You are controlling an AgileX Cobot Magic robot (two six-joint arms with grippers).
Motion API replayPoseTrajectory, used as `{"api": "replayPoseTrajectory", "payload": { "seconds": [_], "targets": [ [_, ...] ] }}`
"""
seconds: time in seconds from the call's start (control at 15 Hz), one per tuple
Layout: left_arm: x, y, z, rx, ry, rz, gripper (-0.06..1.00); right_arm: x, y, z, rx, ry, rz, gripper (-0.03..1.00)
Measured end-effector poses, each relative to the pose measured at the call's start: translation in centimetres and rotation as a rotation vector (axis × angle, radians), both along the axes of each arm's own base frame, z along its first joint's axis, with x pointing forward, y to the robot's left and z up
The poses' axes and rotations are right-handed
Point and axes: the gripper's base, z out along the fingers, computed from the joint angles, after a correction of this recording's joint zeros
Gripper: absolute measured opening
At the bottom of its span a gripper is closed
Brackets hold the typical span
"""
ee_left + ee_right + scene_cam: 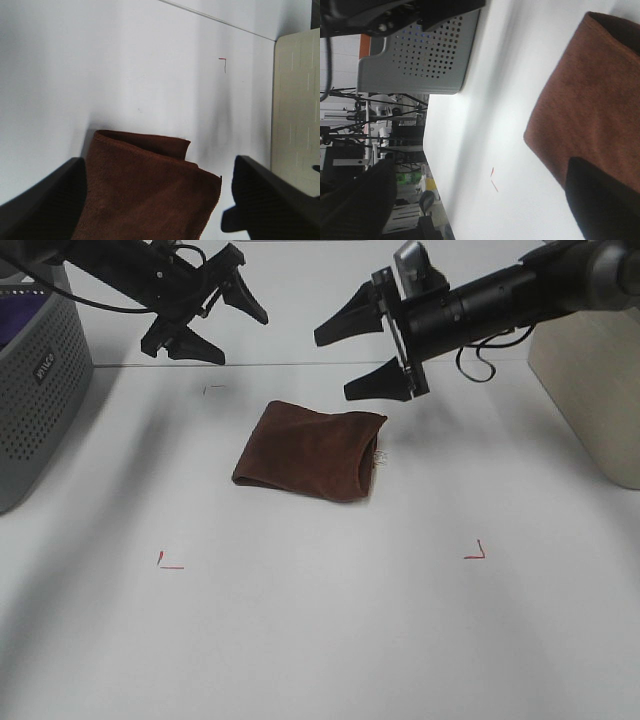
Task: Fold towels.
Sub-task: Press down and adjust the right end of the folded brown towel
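The dark reddish-brown towel [312, 452] lies folded near the middle of the white counter [320, 640], a soft, napped, slightly skewed rectangle. Its fold edges are rounded and puffy, and its layered open edge at 3 o'clock carries a small white tag [380, 456]. Bare counter surrounds it on all sides. Two red corner marks sit well out from it, one at 7 o'clock [170, 563] and one at 5 o'clock [475, 553], and a faint dark mark [215, 387] sits at 11 o'clock. The left arm [110, 265] holds its black left jaws at 11 o'clock from the towel, spread wide and gripping nothing. In the left wrist view the towel's stacked layers [145, 190] show between the two fingers, apart from both. The right arm [500, 295] holds its right jaws at 1 o'clock from the towel, wide apart and empty. A grey perforated plastic basket [40, 410] closes off the counter at 9 o'clock, with a purple cloth [20, 310] inside it. A smooth beige bin [590, 400] with rounded corners stands at 3 o'clock. Both are well apart from the towel.
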Motion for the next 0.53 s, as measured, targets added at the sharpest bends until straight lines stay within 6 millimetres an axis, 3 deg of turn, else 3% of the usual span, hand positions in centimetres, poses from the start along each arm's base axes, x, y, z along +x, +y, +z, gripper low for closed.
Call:
{"api": "replayPoseTrajectory", "payload": {
  "seconds": [0.27, 0.4, 0.53],
  "targets": [
    [-0.3, -0.1, -0.1, 0.003, 0.018, -0.024, 0.76, 0.8, -1.9, -5.8, -0.010, 0.111, -0.070, 0.86],
    [-0.4, -0.1, -0.1, 0.004, 0.031, -0.035, 0.76, 1.0, -3.1, -6.5, -0.017, 0.124, -0.091, 0.86],
    [-0.6, -0.2, -0.2, 0.010, 0.032, -0.058, 0.76, 1.3, -3.9, -5.9, -0.015, 0.108, -0.090, 0.86]
  ]
}}
